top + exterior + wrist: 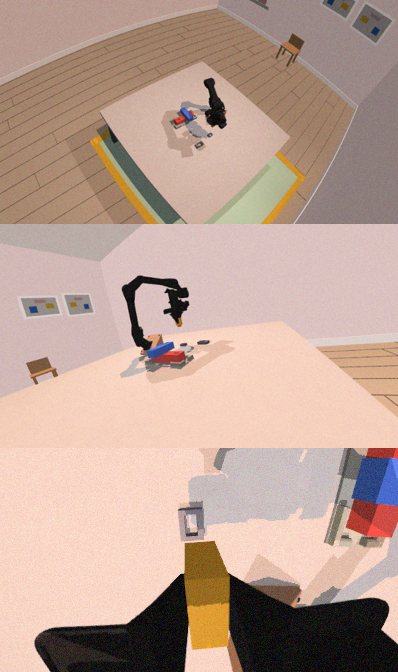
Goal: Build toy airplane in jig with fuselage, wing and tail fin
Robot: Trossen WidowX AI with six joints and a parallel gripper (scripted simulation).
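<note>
Going left to right as seen from above, the jig [177,126] [178,364] [336,528] comes first on the desk [183,190] [183,407] [75,523]. The red fuselage [179,120] [171,357] [372,520] lies along it, so the jig can keep it from sliding. The blue wing [187,114] [160,349] [377,480] goes across its top, toward 4 o'clock. It looks set down, but I cannot see its tab. A little dark hole shows at the 8 o'clock end, likely for the tail fin.

At 4 o'clock from the jig are a bigger dark holder [196,146] [199,342] and a small dark holder [208,135] [183,344] [183,525]. They probably keep parts standing up for picking.

At 3 o'clock, the end effector [213,124] [178,320] [202,578] is clamped on the yellow tail fin [212,125] [179,322] [209,610], high above the desk. The fin's bottom pokes out, I think so its tab can go in first. Next it should go over to the hole, without bumping the wing.
</note>
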